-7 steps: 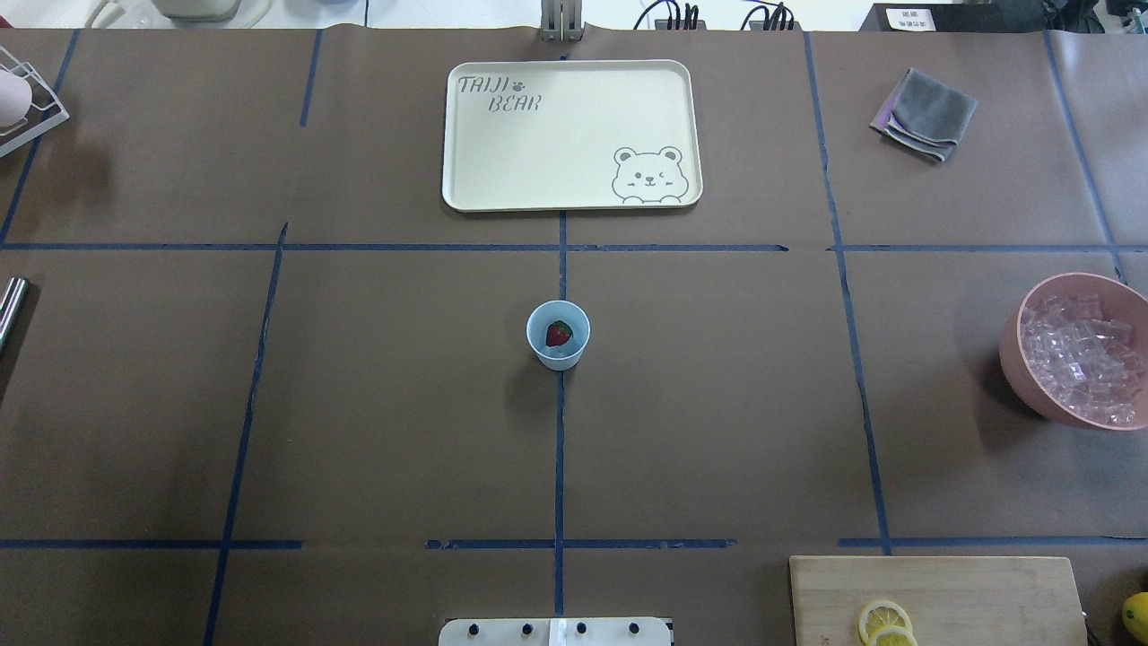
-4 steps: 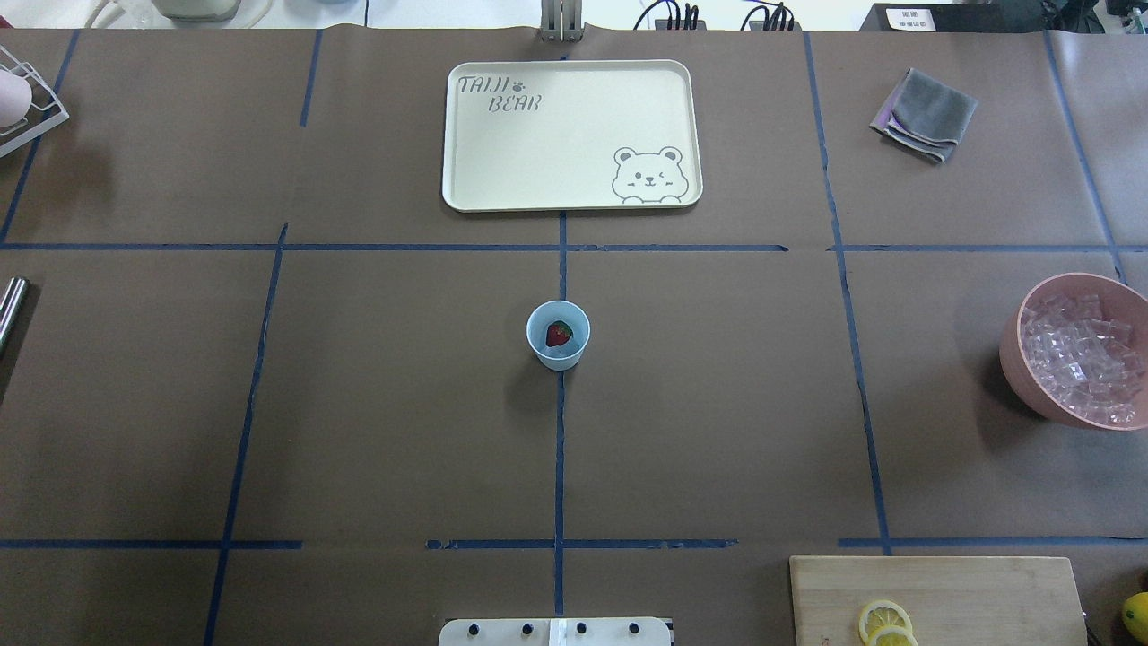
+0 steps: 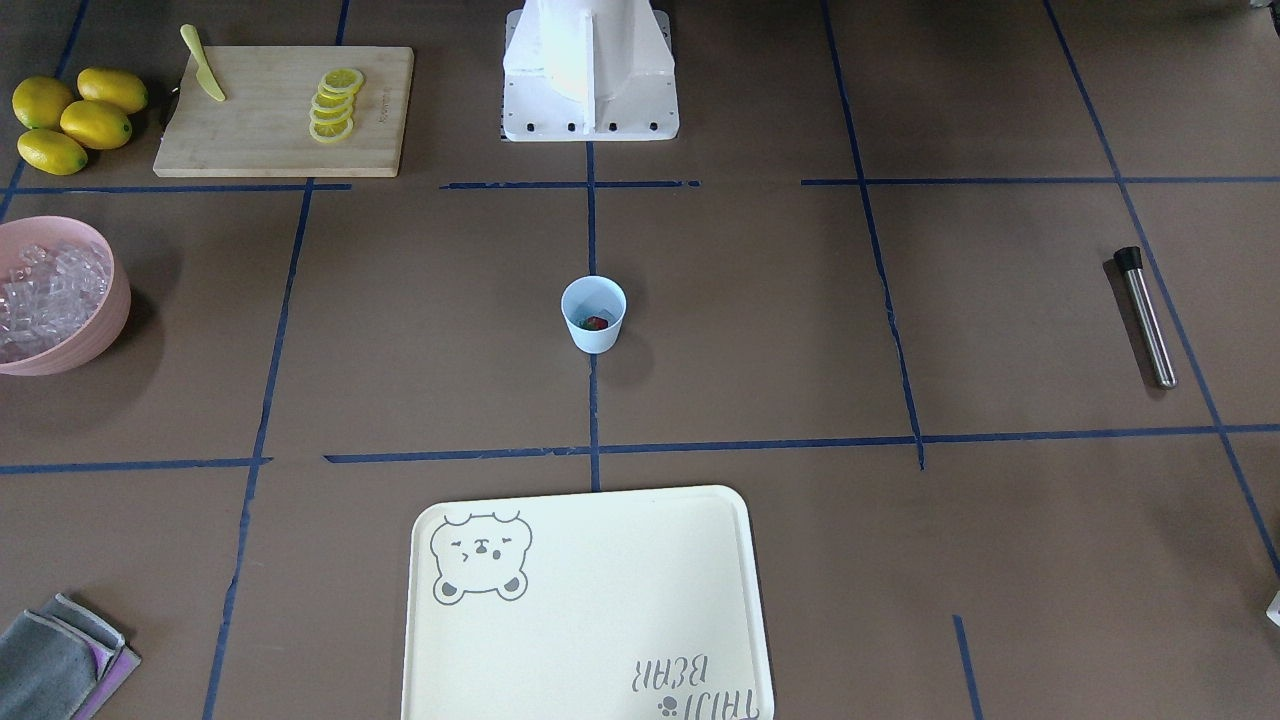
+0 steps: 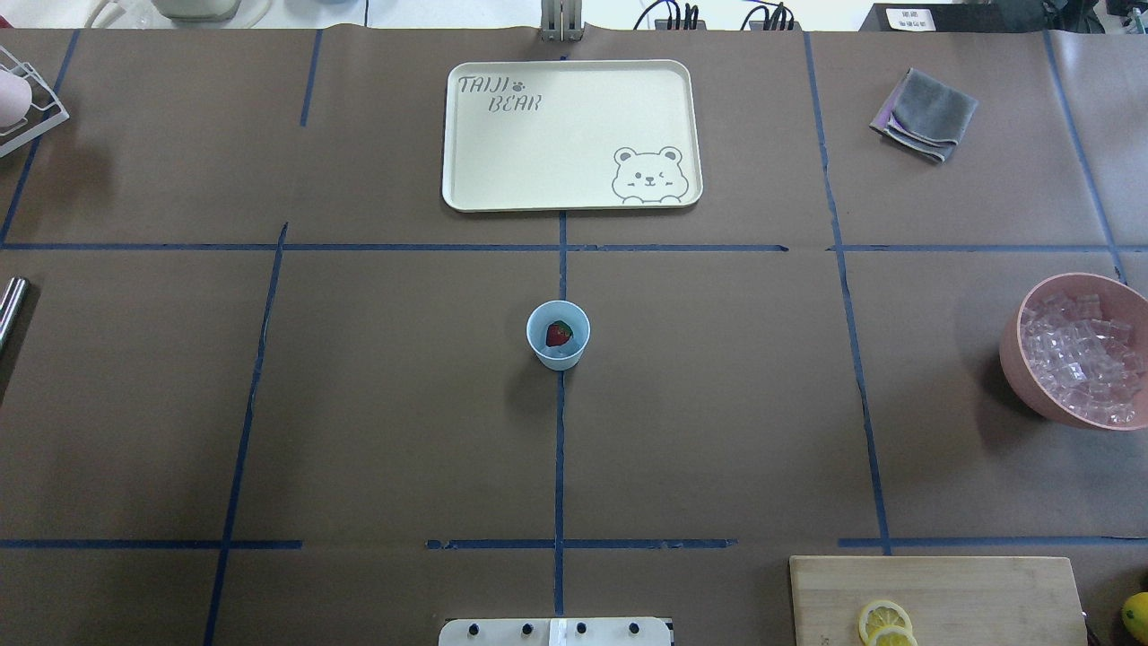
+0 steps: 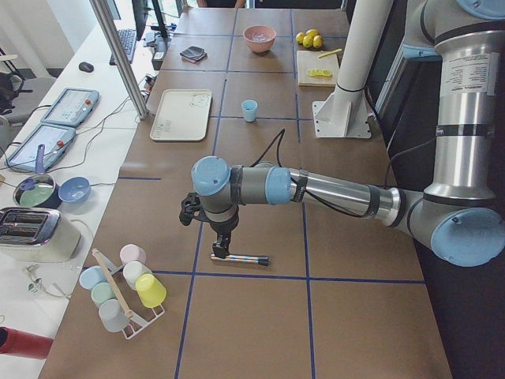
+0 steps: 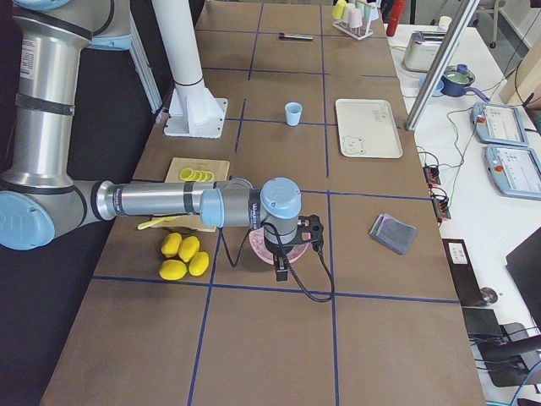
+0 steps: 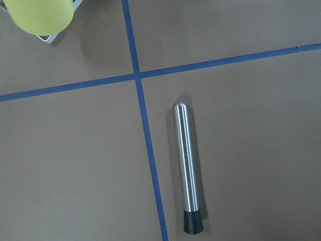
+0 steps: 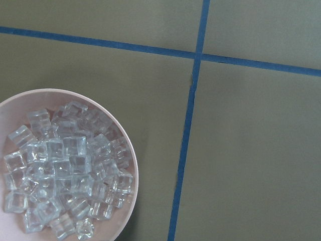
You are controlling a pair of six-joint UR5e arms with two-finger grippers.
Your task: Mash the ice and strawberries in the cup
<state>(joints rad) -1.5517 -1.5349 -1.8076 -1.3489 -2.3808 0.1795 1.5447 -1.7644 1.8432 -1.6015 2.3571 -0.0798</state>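
Right now the pale-blue cup (image 4: 560, 360) stands upright in the middle of the desk (image 4: 359, 404), on one of the blue tape lines, and no arm is close to it. One small red strawberry (image 4: 559, 335) lies inside it, on the bottom. The ice (image 4: 1081, 354) is heaped in a pink bowl (image 4: 1016, 372) at the robot's right side of the desk, well apart from the cup.

The left gripper (image 5: 222, 246) hangs high over a steel muddler with a black end (image 7: 186, 170), which lies flat just beside a blue line. The right gripper (image 6: 281, 269) hangs over the pink bowl, and its wrist camera looks down on the clear cubes. Both grippers show only in the side views, so I cannot tell if their fingers are apart or together.

A cream tray with a bear drawing (image 4: 538, 152) lies beyond the cup, away from the robot. A folded grey cloth (image 4: 924, 115) is at the far right corner. Near the robot's right is a wooden cutting board (image 3: 270, 140) with lemon slices (image 3: 335, 105) and a yellow knife (image 3: 203, 78), and four whole lemons (image 3: 70, 118) lie beside it.
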